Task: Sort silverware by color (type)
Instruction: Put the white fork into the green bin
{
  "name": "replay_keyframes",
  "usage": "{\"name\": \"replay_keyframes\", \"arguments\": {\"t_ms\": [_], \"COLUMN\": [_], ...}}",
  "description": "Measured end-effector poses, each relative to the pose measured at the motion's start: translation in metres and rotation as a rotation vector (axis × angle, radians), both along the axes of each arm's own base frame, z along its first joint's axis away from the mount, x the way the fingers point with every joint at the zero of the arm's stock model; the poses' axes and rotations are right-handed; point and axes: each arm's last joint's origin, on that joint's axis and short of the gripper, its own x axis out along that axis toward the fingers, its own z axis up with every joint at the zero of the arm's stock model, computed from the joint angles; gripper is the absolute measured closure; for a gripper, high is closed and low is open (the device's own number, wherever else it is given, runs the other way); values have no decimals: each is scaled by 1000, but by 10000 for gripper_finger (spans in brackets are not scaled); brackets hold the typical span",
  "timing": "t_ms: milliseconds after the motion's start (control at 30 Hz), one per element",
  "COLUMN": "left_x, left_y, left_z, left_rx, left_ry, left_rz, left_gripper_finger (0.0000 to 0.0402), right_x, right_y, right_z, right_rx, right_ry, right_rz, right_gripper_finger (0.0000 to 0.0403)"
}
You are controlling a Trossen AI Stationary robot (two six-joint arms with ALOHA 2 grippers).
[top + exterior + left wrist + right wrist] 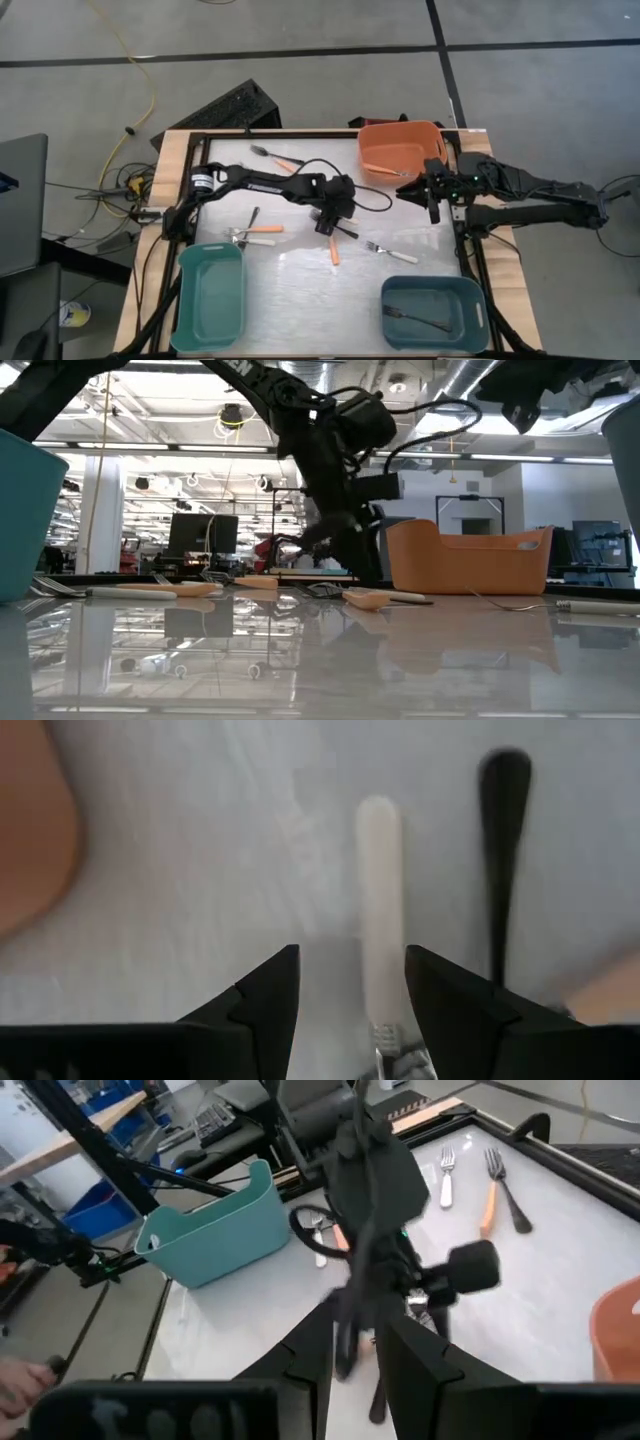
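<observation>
Left gripper [327, 221] is down at the table centre, over a small cluster of cutlery. In the left wrist view its two dark fingers [262, 995] are spread, with a white-handled utensil [379, 910] lying on the table between them, closer to one finger; whether they touch it, can't tell. A black-handled utensil [501, 850] lies just beside it, outside the fingers.

Right gripper [432, 192] hangs at the near edge of the orange plastic bin [400, 146], at the table's far right. Its fingers [305, 1358] stand slightly apart with nothing between them.

Silverware layout, high view:
- orange-handled fork [275, 158] near the far edge, left of the orange bin
- orange-handled piece [334, 252] just in front of the left gripper
- orange-handled fork [256, 231] to the left, crossed by a dark-handled piece [253, 219]
- white-handled fork [392, 253] right of centre
- one piece in the orange bin [385, 170], type unclear
- black-handled fork [415, 318] inside the near-right teal plastic bin [434, 314]

The near-left teal plastic bin [208, 296] shows nothing inside. All of it sits on the glossy white tabletop [300, 285].
</observation>
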Motion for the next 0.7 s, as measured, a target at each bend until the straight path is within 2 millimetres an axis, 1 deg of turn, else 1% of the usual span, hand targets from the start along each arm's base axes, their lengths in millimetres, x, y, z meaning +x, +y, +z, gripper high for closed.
{"name": "replay_keyframes", "arguments": {"t_ms": [133,333,400,500,667,700], "left_x": [-3,-6,-6,-7,-10,-11], "left_y": [0,0,-1,-1,-3,-3], "left_z": [-8,-10,-10,-12,-17,-17], "left_rx": [-5,-18,-27,-44,-76,-72], "left_ry": [58,88,96,108,158,163], "left_rz": [36,38,29,19,-29,-40], "left_gripper_finger": [233,233,240,273,369,381], "right_x": [0,1,1,3,11,13], "right_y": [3,4,3,3,3,3], "right_z": [0,1,3,6,9,10], "right_rx": [16,94,121,143,173,183], "right_ry": [-1,-13,-31,-67,-119,-132], "right_rz": [14,-27,-48,-105,-212,-221], "right_gripper_finger": [302,302,302,302,302,302]}}
